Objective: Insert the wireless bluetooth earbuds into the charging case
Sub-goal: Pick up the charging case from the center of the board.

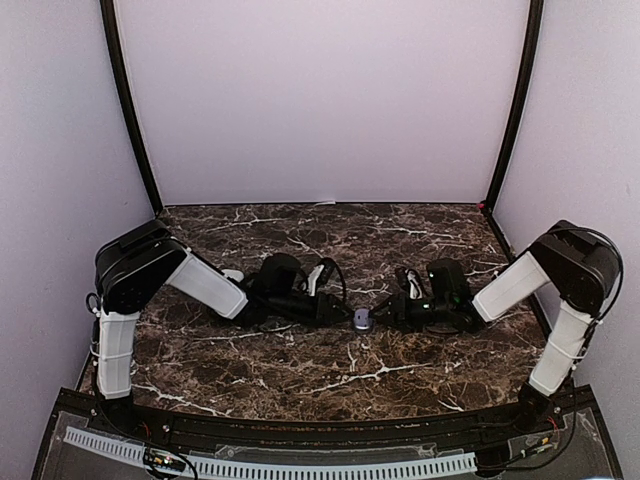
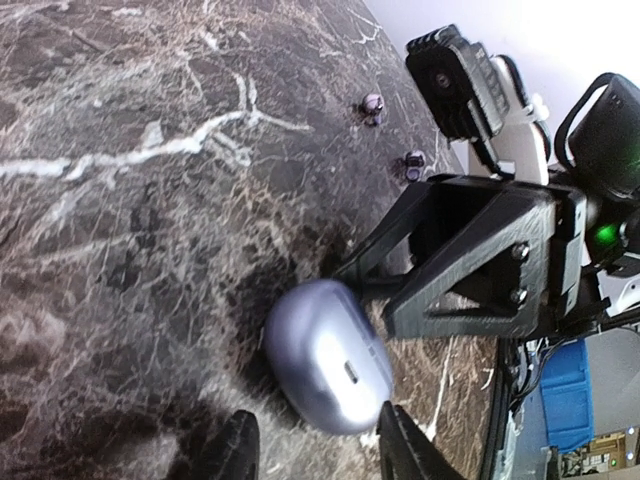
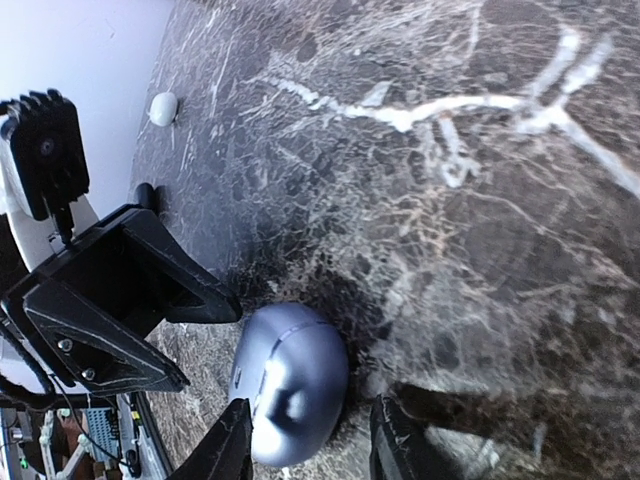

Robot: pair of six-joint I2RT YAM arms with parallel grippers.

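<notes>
The closed charging case lies at the tips of the left gripper, whose fingers stand apart and straddle it askew. The right gripper is parted too: the case touches one finger, clear of the other, long axis along them. Far beyond, an earbud and a second earbud appear only in the left wrist view, seemingly nearer the right arm.

From high behind I look down, while both wrist cameras closely share the case between left end effector and right end effector.
</notes>
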